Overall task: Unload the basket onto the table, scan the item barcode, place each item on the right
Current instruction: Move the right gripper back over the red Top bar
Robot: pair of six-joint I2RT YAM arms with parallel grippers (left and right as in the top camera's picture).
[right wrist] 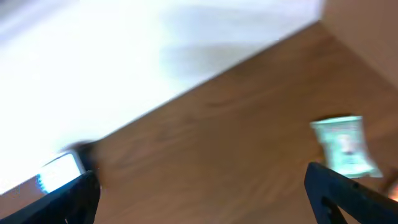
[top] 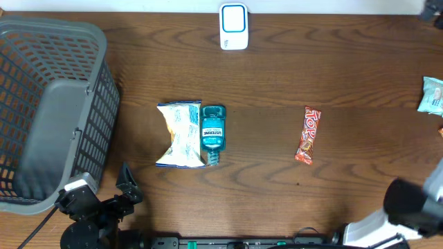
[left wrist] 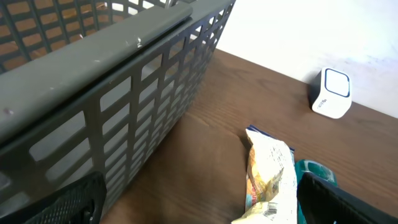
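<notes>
Left gripper (left wrist: 199,208) sits closest, well above the near edge of the wooden table (top: 277,200), just beside the near corner of the grey mesh basket (top: 104,104). Its jaws are spread wide with only bare wood between them, and it holds nothing. Right gripper (right wrist: 202,199) is at the far right corner. Its wrist view is blurred, yet both dark fingers (right wrist: 68,199) show far apart at the frame edges, with nothing gripped between them.

Farther in, the goods lie in a loose row across the middle of the table, all flat on the wood and well apart from both grippers. The crumpled white and blue snack bag (top: 180,135) lies left of centre. The teal Listerine mouthwash bottle (top: 212,133) lies along its right side, touching it. The red candy bar (top: 309,135) lies well apart to the right. A pale green packet (top: 432,95) sits at the right edge, partly cut off by the frame.

Farthest away, the white barcode scanner (top: 234,26) with its blue-ringed window stands at the far edge, near the middle, with no item near it.
</notes>
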